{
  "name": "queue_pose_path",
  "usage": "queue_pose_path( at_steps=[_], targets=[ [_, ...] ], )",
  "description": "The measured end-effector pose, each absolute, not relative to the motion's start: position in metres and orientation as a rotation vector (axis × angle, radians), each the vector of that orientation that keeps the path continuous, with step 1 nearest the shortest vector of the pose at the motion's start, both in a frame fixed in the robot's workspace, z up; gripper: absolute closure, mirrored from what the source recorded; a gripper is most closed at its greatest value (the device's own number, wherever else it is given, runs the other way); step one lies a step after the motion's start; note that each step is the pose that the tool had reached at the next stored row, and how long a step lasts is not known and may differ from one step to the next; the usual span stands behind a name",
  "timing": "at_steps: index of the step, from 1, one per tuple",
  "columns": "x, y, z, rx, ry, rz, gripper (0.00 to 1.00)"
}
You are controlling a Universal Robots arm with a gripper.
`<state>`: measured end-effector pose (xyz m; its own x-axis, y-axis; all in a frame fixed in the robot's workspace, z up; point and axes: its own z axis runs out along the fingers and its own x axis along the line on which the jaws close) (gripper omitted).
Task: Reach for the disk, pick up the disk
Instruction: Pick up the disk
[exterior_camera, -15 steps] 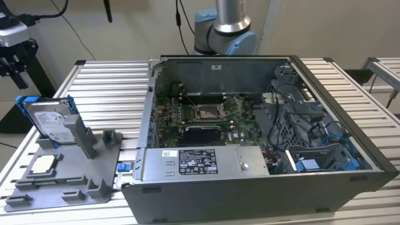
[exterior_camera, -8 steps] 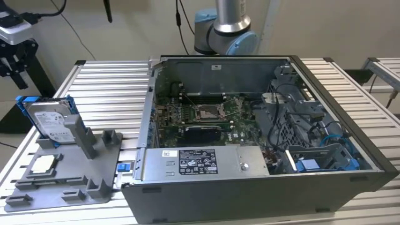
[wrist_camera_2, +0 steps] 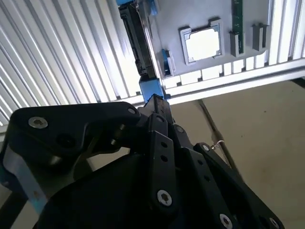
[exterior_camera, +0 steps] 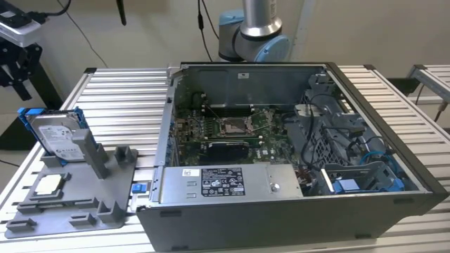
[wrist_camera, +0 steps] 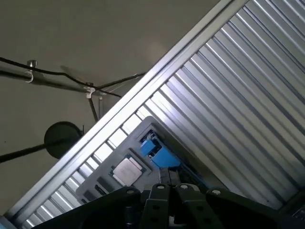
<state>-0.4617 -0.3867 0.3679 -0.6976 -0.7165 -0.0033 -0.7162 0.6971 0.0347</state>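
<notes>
The reach is under way and the pick-up has not begun. The disk stands on edge in the grey holder on the table, at the exterior view's left, beside the open computer case. Nothing is touching it. A small square chip lies flat in the same holder, just in front of the disk.

My tool hangs at the far left of the exterior view, above the disk and out past the table's edge, apart from the disk. As far as I can judge, the fingers are clenched together with nothing between them. In both wrist views they run out as one narrow black wedge.

The arm's base stands behind the case, so I am stretched well out to that side. In the second wrist view the tool points at the disk, which is seen edge-on with its blue rail nearest the tips. The first wrist view shows the tool lined up the same way on the disk, with dark poles, a cable and a round dark plate beyond the table. Closing in and gripping are both left to do.
</notes>
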Motion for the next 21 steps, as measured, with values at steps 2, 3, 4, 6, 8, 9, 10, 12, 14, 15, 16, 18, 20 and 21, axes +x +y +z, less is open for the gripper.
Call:
queue_pose_path(
  at_steps=[2, 3, 4, 6, 8, 9, 10, 12, 14, 15, 16, 18, 20, 21],
  targets=[
    [-0.4617, -0.3867, 0.3677, 1.273, -2.863, -0.050, 1.00],
    [-0.4617, -0.3867, 0.3676, 1.298, -2.854, -0.048, 1.00],
    [-0.4617, -0.3867, 0.3676, 1.325, -2.844, -0.046, 1.00],
    [-0.4617, -0.3867, 0.3675, 1.378, -2.822, -0.043, 1.00],
    [-0.4617, -0.3867, 0.3674, 1.431, -2.797, -0.043, 1.00],
    [-0.4618, -0.3867, 0.3673, 1.456, -2.784, -0.042, 1.00],
    [-0.4618, -0.3867, 0.3672, 1.482, -2.770, -0.042, 1.00],
    [-0.4618, -0.3867, 0.3671, 1.530, -2.743, -0.042, 1.00],
    [-0.4618, -0.3868, 0.3670, 1.582, -2.713, -0.042, 1.00],
    [-0.4617, -0.3867, 0.3669, 1.604, -2.700, -0.042, 1.00],
    [-0.4616, -0.3867, 0.3670, 1.624, -2.688, -0.042, 1.00],
    [-0.4612, -0.3867, 0.3670, 1.662, -2.664, -0.042, 1.00],
    [-0.4599, -0.3867, 0.3670, 1.693, -2.644, -0.042, 1.00],
    [-0.4592, -0.3867, 0.3669, 1.707, -2.635, -0.042, 1.00]
  ],
)
